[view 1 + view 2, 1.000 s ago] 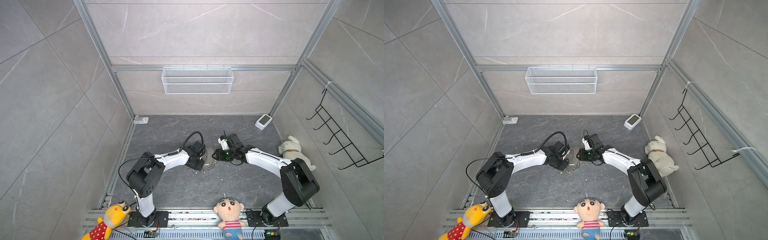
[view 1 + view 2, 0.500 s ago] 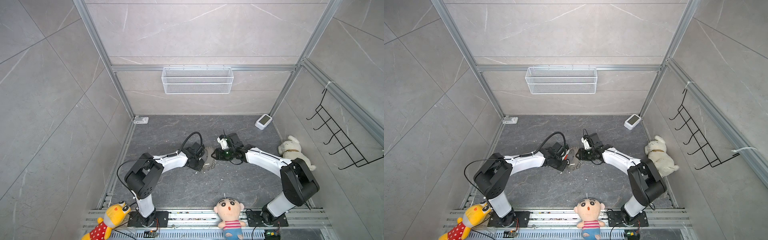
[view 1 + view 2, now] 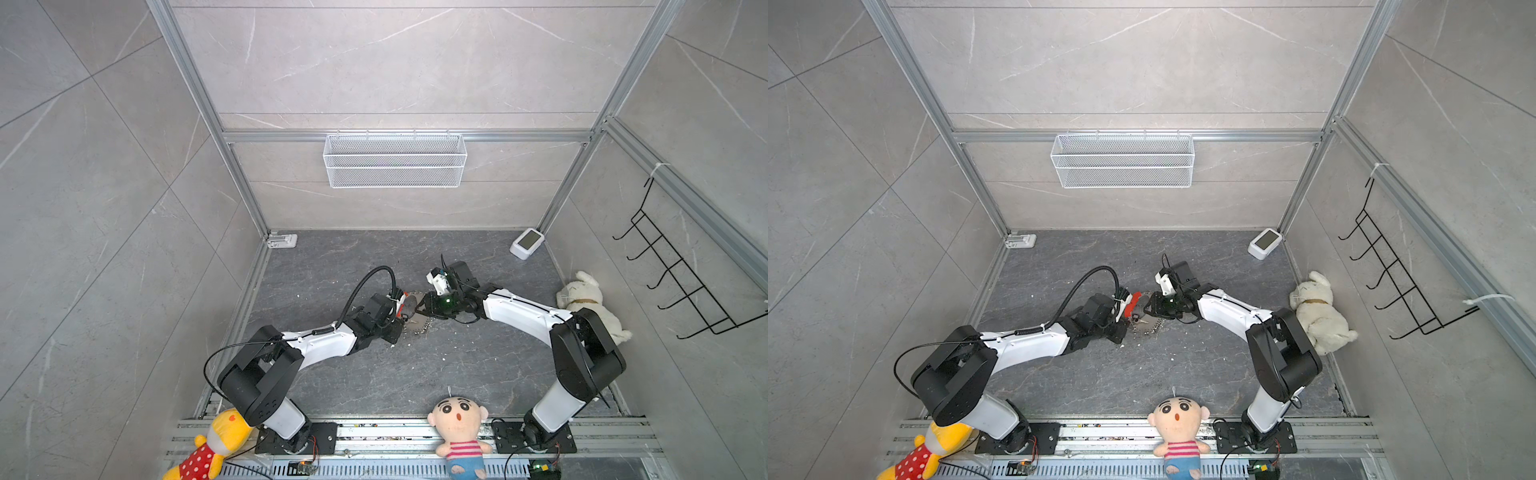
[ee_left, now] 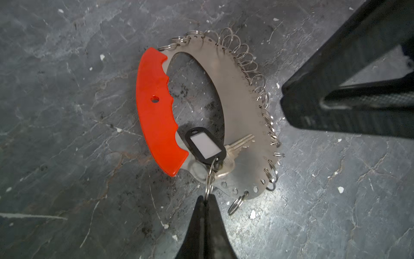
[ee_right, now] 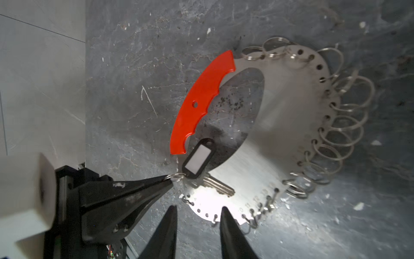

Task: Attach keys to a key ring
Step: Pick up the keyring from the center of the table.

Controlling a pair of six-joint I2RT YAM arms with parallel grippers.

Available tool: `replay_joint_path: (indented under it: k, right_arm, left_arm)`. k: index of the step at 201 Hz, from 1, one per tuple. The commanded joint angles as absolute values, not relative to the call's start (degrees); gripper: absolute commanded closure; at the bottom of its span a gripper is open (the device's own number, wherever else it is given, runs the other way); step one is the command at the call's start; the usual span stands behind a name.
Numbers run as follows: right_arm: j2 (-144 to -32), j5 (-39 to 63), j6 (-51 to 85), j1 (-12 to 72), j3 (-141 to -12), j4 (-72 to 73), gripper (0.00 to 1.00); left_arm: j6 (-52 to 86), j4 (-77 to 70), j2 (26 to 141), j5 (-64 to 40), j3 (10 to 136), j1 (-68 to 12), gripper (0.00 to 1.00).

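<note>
The key ring (image 4: 242, 107) lies flat on the dark floor: a red curved grip (image 4: 156, 112) and a grey band fringed with small silver rings. On it lie the keys: a black tag (image 4: 205, 145) with a pale centre and a silver key (image 4: 237, 143) on one split ring. My left gripper (image 4: 206, 198) is shut on that split ring (image 5: 177, 177). My right gripper (image 5: 198, 208) stands open just over the band's edge (image 5: 201, 213), with nothing clamped. In both top views the key ring (image 3: 415, 326) (image 3: 1148, 326) sits between the two wrists.
A white plush dog (image 3: 590, 303) lies at the right wall and a small white device (image 3: 527, 243) in the back right corner. A doll (image 3: 457, 424) and a yellow plush (image 3: 216, 444) sit on the front rail. A wire basket (image 3: 395, 160) hangs on the back wall.
Both grippers stay at the key ring. The left wrist has drawn back to the left and tilted; the key ring lies where it was.
</note>
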State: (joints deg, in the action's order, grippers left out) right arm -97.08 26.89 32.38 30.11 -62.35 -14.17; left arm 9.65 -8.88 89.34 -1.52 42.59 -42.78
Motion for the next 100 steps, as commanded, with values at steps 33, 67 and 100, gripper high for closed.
replay_joint_path:
  k: [33,67,100]
  right_arm:
    - [-96.3,23.7,29.8,31.2,-70.5,-21.6,0.65]
    - [-93.2,16.7,24.7,31.2,-77.4,-28.9,0.64]
    - [-91.9,11.5,23.3,31.3,-80.0,-29.3,0.64]
  left_arm:
    - [3.4,-20.1,84.1,-5.2,45.3,-40.4,1.00]
    - [2.5,-17.3,83.0,-14.3,51.3,-36.5,1.00]
    - [4.4,-18.8,83.9,-19.5,54.5,-34.2,1.00]
